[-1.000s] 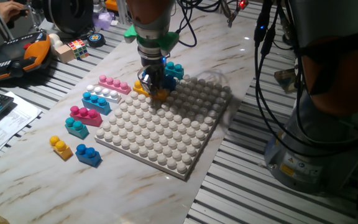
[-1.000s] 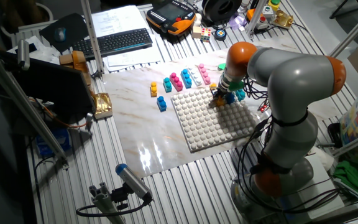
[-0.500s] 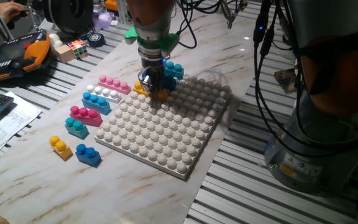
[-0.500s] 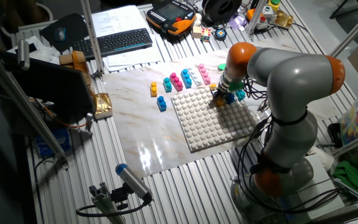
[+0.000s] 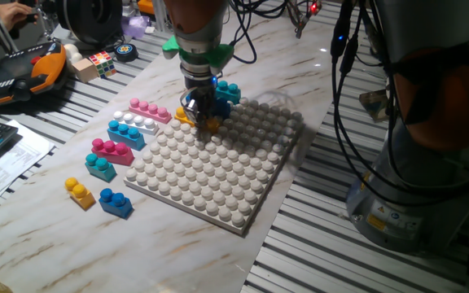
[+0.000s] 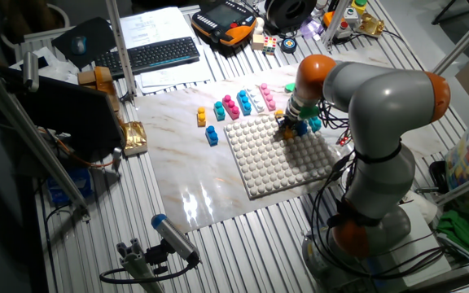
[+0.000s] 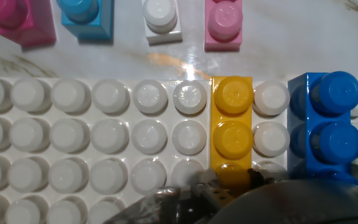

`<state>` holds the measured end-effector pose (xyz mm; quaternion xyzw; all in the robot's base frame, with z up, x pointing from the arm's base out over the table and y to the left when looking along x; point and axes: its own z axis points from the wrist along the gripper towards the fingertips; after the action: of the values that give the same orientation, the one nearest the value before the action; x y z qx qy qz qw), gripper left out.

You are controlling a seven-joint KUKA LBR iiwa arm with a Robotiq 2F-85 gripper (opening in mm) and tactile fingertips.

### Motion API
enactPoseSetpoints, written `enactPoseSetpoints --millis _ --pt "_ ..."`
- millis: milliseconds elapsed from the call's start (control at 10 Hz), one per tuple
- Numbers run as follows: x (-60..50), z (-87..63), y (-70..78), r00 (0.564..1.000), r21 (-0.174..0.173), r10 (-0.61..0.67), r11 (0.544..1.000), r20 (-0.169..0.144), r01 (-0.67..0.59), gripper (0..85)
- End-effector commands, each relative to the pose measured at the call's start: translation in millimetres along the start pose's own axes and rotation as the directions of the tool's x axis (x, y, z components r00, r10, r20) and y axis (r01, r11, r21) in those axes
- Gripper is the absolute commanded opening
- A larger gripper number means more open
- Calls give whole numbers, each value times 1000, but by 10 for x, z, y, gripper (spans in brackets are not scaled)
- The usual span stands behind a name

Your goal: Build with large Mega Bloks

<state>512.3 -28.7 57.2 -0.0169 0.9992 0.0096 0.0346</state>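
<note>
The gripper (image 5: 204, 114) grips the orange-yellow brick (image 7: 232, 127), which sits on the white baseplate (image 5: 218, 175) at its far edge, 1 stud row from the blue brick (image 7: 328, 124).

You have ten large Mega Bloks in sight. Seven lie loose on the table, one of each: a pink brick (image 5: 146, 108), a white brick (image 5: 136, 121), a light blue brick (image 5: 126, 133), a magenta brick (image 5: 112, 150), a teal brick (image 5: 100, 166), a small yellow brick (image 5: 79, 193) and a dark blue brick (image 5: 116, 202). Three more sit at the far edge of the baseplate: one orange-yellow brick (image 7: 232, 134) showing three studs in the hand view, one blue brick (image 7: 328, 124), and one teal brick on the plate (image 5: 230, 89). You have one white studded baseplate (image 5: 210, 183), one multicoloured puzzle cube (image 5: 102, 63) and one keyboard (image 6: 149, 54).
</note>
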Motion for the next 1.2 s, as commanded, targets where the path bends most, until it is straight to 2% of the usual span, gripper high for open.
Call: enactPoseSetpoints --millis 0,500,700,1100 --pt "1 3 -1 1000 2 -2 1000 -4 2 10" --pt "-1 0 -1 1000 9 -14 1000 -14 14 10" --pt "0 15 -1 1000 -10 -26 1000 -14 25 10" --pt "-4 26 3 1000 -19 -25 1000 -6 25 10"
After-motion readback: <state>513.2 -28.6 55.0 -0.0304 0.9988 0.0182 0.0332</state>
